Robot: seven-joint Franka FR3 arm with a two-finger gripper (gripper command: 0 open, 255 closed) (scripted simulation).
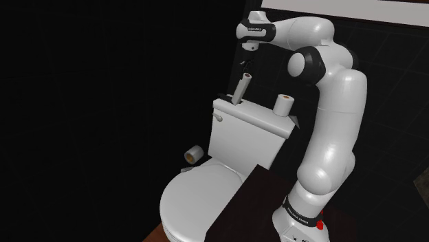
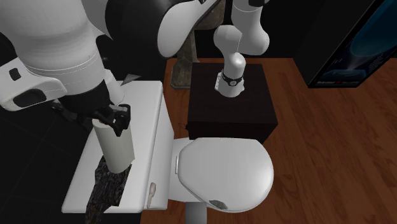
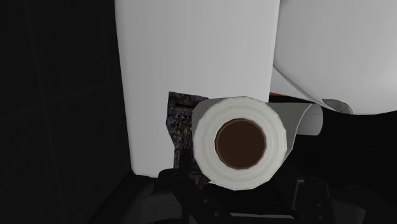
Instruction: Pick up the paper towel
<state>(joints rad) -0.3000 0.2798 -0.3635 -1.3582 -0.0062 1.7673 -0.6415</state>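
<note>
The paper towel point(image 1: 240, 89) is a slim white roll with a brown core. It leans over the toilet tank lid point(image 1: 256, 117), its foot close to the lid. My black gripper point(image 1: 246, 67) comes down on its top end from above. From the second exterior view, the gripper point(image 2: 113, 118) straddles the top of the roll point(image 2: 116, 147), which rises over a dark mottled slab point(image 2: 105, 188). Along the hand, the roll's end point(image 3: 238, 143) sits between my fingers point(image 3: 170, 183), which are still open.
A small toilet roll point(image 1: 284, 104) stands on the far end of the tank lid point(image 2: 151, 121). Another roll point(image 1: 193, 155) hangs beside the tank. The shut toilet lid point(image 2: 226, 168) lies below, next to my dark stand point(image 2: 232, 111). Black areas surround the toilet.
</note>
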